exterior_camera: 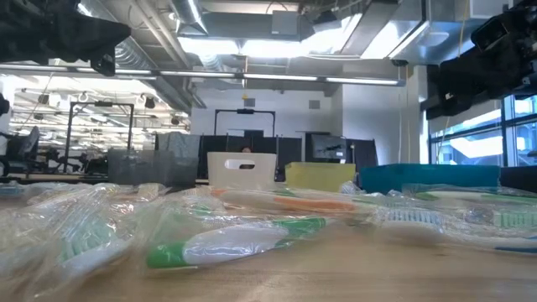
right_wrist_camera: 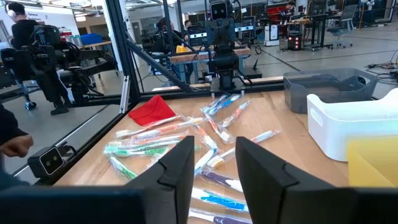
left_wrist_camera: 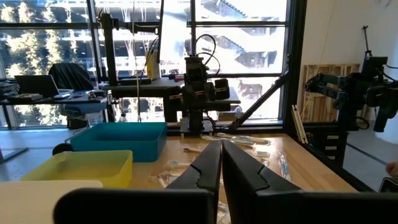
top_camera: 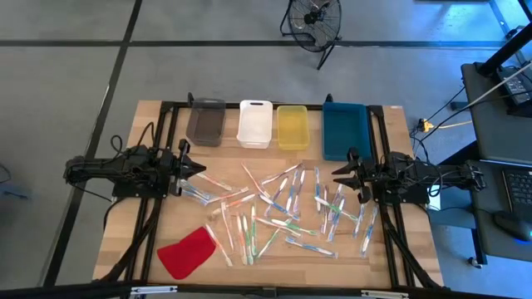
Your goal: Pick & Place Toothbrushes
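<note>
Several toothbrushes [top_camera: 283, 208] in clear wrappers lie flat and scattered over the middle of the wooden table, whitish with green, blue, pink or orange parts; the low view shows a green-and-white one [exterior_camera: 243, 239] close up. My left gripper [top_camera: 204, 169] hovers level above the table's left side, shut, its fingertips meeting [left_wrist_camera: 221, 152] and pointing toward the pile. My right gripper [top_camera: 335, 176] hovers level at the right side and points toward the pile. It is open, with nothing between its fingers [right_wrist_camera: 214, 155].
Along the far edge stand a grey bin [top_camera: 206, 121], a white bin [top_camera: 255, 123], a yellow bin [top_camera: 293, 126] and a blue bin [top_camera: 346, 129]. A flat red cloth-like piece [top_camera: 188, 252] lies near the front left. A person stands beyond the table in the right wrist view [right_wrist_camera: 25, 37].
</note>
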